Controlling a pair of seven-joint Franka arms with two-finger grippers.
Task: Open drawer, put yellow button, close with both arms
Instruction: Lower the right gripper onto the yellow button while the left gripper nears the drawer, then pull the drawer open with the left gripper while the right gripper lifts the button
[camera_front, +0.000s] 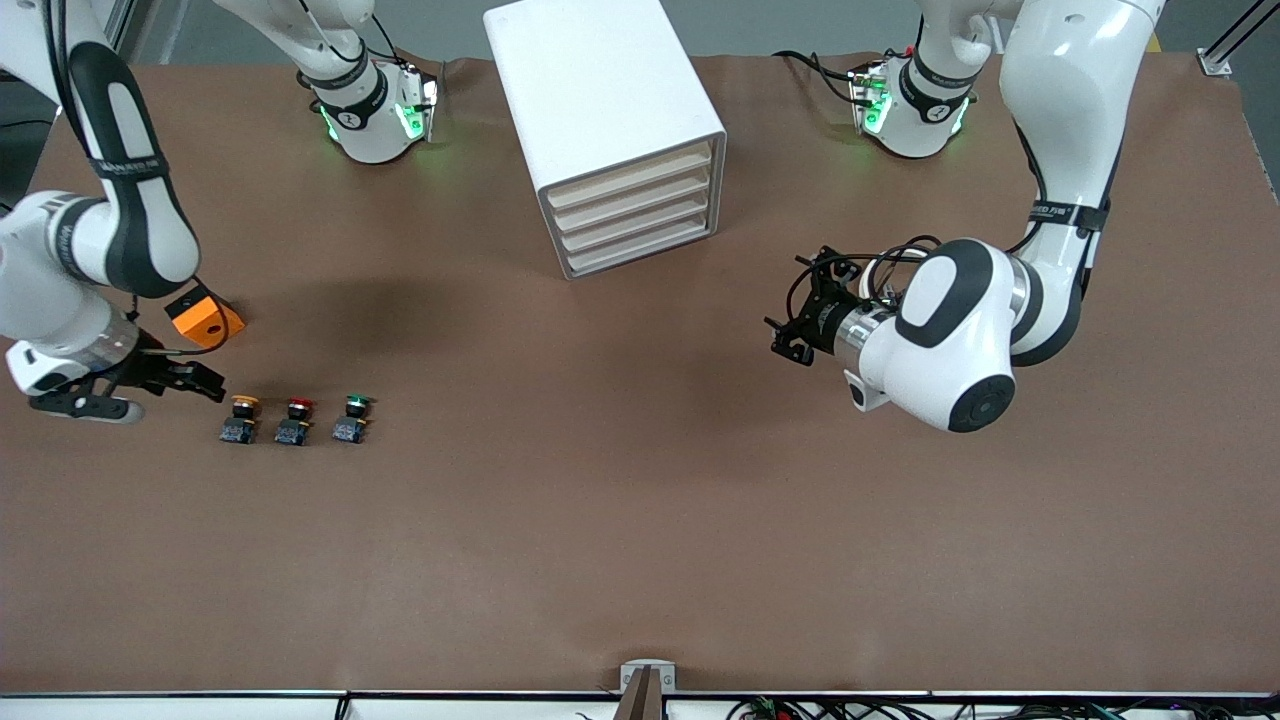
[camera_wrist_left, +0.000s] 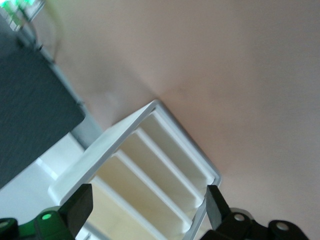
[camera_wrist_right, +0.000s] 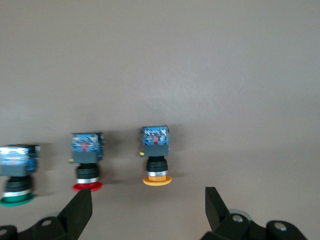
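Observation:
The white cabinet (camera_front: 600, 100) stands at the robots' edge of the table, its four cream-fronted drawers (camera_front: 635, 215) all shut. The yellow button (camera_front: 241, 418) lies near the right arm's end of the table, first in a row with a red and a green one. My right gripper (camera_front: 205, 385) is open and empty, well above the table beside the yellow button; in the right wrist view the button (camera_wrist_right: 156, 155) lies just off the open fingertips (camera_wrist_right: 80, 212). My left gripper (camera_front: 785, 322) is open and empty above the table toward the left arm's end, facing the drawer fronts (camera_wrist_left: 150, 170).
The red button (camera_front: 296, 420) and green button (camera_front: 352, 418) lie beside the yellow one, toward the table's middle. The brown table (camera_front: 640, 500) stretches wide toward the front camera. The arm bases (camera_front: 375, 115) flank the cabinet.

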